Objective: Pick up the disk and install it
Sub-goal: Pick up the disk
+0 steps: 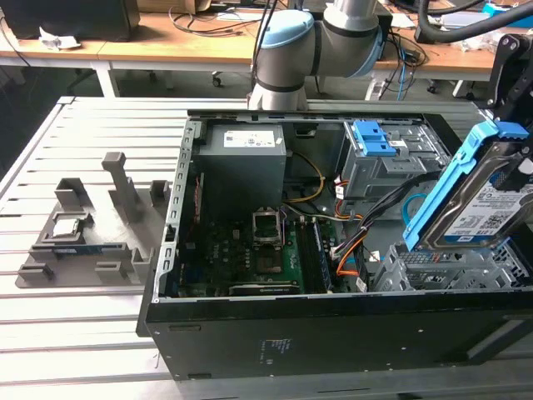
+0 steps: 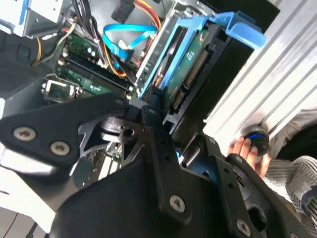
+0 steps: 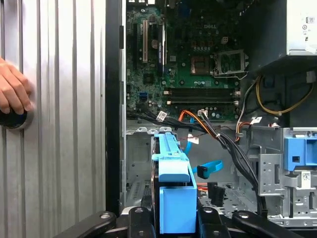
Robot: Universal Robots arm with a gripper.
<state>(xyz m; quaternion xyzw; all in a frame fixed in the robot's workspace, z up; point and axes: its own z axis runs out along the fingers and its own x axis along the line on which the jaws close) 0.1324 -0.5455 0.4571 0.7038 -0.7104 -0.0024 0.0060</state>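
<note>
Holding one disk (image 1: 487,208) tilted above the grey drive cage (image 1: 441,271) of the open computer case (image 1: 275,333), the gripper (image 3: 174,218) has its jaws pinching the blue rails. Inside the case: one motherboard (image 1: 250,250), one power supply (image 1: 246,171). One hand (image 3: 12,94) rests on the surface (image 3: 59,99).

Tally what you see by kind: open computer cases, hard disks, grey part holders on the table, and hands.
Computer case: 1
Disk: 1
Grey part holder: 1
Hand: 1
Total: 4
</note>
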